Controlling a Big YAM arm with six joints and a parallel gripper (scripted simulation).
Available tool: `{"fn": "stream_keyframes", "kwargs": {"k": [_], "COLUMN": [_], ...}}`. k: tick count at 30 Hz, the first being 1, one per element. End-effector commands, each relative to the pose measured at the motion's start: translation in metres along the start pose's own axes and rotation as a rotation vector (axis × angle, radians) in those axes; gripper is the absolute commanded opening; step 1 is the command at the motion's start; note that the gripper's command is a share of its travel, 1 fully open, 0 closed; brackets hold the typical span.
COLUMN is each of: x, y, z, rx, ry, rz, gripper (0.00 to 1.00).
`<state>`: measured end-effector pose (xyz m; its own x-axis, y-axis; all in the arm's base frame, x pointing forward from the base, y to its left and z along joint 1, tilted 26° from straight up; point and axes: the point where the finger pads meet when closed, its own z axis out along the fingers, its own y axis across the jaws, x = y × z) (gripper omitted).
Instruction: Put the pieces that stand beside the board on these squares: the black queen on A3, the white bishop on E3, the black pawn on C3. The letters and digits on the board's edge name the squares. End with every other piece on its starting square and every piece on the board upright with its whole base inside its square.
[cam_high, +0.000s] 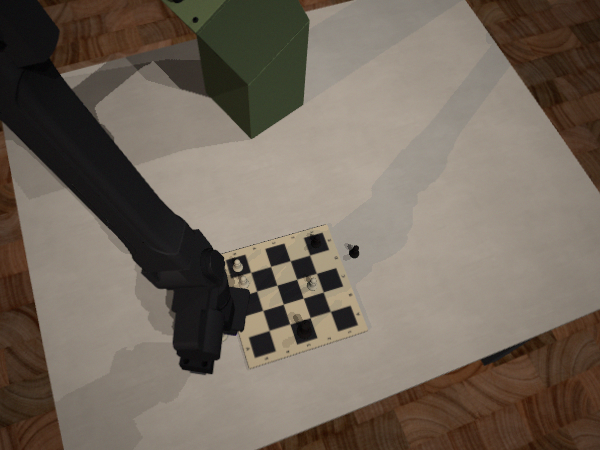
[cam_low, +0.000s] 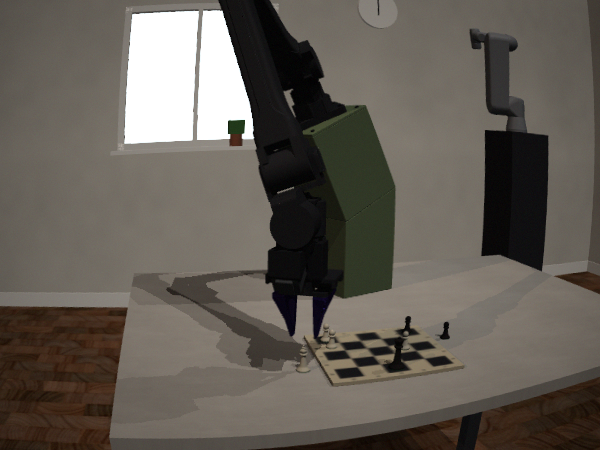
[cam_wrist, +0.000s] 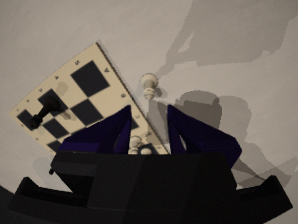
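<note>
The hand (cam_low: 303, 334) hangs partly open, gripping nothing, fingers (cam_low: 289, 312) pointing down over the board's (cam_low: 440, 369) left edge in the exterior view. The white bishop (cam_low: 302, 359) stands upright on the desk (cam_low: 210, 400) just left of the board, below and in front of the fingertips. The black queen (cam_low: 398, 352) stands on the board's near side. The black pawn (cam_low: 445, 330) stands on the desk, off the board's right edge.
</note>
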<state>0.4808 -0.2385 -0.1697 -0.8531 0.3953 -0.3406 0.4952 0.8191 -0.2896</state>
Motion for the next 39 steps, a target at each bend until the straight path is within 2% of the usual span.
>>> {"fn": "stream_keyframes", "kwargs": {"k": [1, 7, 26, 39], "x": [0.006, -0.003, -0.001, 0.003], "y": [-0.001, -0.003, -0.003, -0.004], "z": [0.009, 0.012, 0.045, 0.047], "rx": [0.001, 0.001, 0.002, 0.002], "ry": [0.01, -0.005, -0.003, 0.005], "rz": [0.001, 0.004, 0.002, 0.0], "gripper": [0.35, 0.35, 0.35, 0.35]}}
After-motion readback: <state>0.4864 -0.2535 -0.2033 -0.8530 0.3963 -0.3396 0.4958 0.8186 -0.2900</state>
